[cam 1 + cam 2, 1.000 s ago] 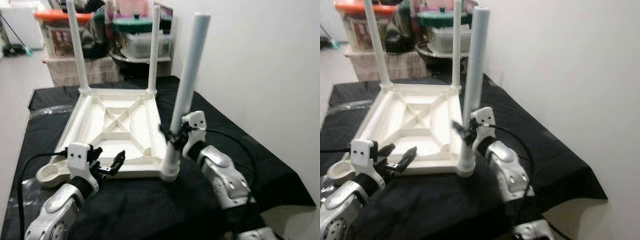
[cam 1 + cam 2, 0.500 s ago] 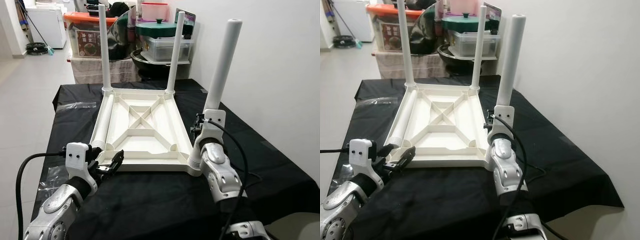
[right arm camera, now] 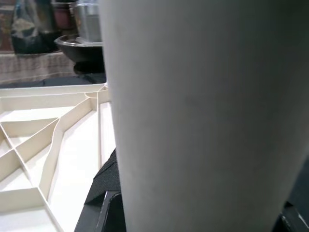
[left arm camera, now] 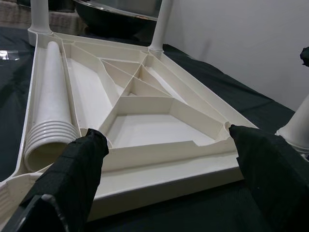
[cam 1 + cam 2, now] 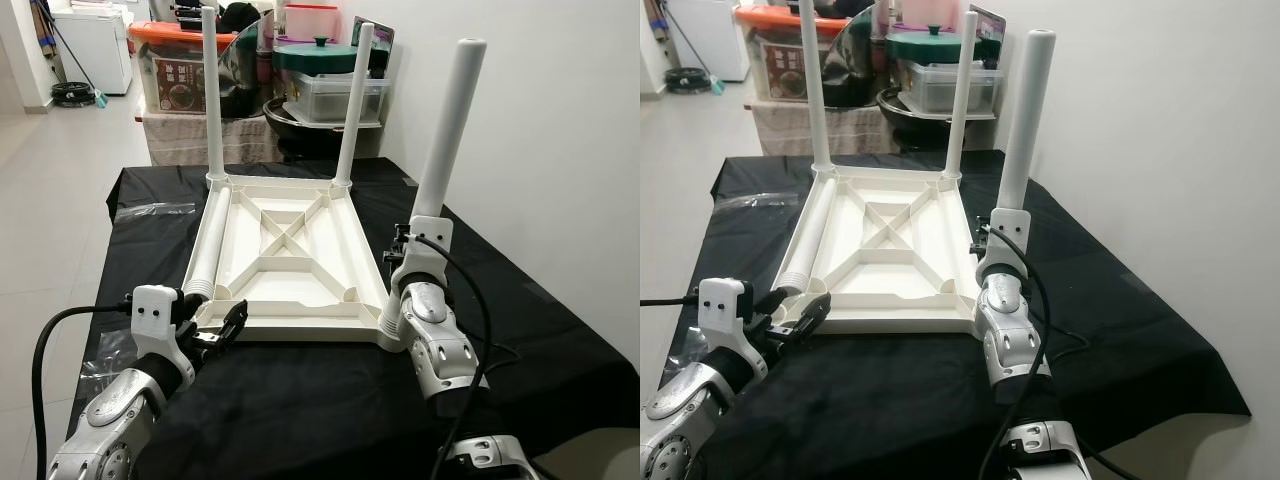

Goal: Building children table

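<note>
The white tabletop (image 5: 275,255) is lying upside down, ribbed underside up, on a black cloth (image 5: 560,350) covering the work surface. Two legs (image 5: 211,95) are standing upright in its far corners, and a third leg (image 5: 440,170) is standing in the near right corner, tilting slightly to the right. A fourth, loose leg (image 5: 203,262) is lying inside the tabletop along its left edge, threaded end toward the near side.

The right gripper (image 5: 400,250) is sitting against the lower part of the near right leg; its wrist view is showing the leg pressed close between black fingers (image 3: 104,188), so it is grasping that leg. The left gripper (image 5: 222,328) is hovering just beside the near left corner of the tabletop, its fingers (image 4: 79,159) spread apart and released, touching nothing.

Beyond the far edge, plastic storage boxes (image 5: 180,70) and a green-lidded container (image 5: 325,75) are standing against a white wall (image 5: 560,150).
</note>
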### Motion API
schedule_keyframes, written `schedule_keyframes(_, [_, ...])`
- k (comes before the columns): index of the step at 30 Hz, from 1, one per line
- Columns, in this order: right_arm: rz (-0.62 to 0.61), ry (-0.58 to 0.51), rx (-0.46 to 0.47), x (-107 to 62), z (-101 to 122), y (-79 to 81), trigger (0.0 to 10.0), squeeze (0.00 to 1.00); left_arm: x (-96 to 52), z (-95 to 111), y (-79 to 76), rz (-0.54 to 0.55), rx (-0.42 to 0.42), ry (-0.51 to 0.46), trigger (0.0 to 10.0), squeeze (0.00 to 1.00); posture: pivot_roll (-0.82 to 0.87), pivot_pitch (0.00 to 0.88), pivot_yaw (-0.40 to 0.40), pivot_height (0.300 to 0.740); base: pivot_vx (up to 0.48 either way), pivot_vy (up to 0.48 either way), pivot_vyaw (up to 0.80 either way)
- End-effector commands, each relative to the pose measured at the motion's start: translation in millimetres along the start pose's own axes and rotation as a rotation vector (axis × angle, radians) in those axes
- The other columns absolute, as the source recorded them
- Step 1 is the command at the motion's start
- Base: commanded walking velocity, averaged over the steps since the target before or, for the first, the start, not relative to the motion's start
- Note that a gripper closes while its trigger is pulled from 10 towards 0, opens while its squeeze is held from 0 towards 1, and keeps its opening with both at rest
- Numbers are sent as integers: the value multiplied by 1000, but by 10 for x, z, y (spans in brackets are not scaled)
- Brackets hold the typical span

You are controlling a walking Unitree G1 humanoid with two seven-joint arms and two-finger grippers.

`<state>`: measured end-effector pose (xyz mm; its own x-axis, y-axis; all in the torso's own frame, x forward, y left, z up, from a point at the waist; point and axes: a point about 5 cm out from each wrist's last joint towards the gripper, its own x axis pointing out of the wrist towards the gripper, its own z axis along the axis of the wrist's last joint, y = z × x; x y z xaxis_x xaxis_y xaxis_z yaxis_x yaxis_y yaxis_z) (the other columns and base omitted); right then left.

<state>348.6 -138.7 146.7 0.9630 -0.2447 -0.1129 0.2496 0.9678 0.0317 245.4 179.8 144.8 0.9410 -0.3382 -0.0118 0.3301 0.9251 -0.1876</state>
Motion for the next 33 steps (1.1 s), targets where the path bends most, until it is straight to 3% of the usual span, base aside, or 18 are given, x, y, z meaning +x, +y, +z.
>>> schedule_keyframes(1, [-110, 266, 29, -63, -567, -232, 10000, 0, 4, -45, 21, 4, 12, 26, 10000, 0, 105, 0, -77, 740, 0, 0, 0])
schedule_keyframes(17, [-126, 264, 45, -141, -603, -272, 10000, 0, 10, -41, 32, 2, 16, 27, 10000, 0, 101, 0, -70, 740, 0, 0, 0])
schedule_keyframes(33, [-91, 196, 42, -121, -456, -204, 10000, 0, 13, -41, 39, -2, 22, 29, 10000, 0, 106, 0, -67, 740, 0, 0, 0])
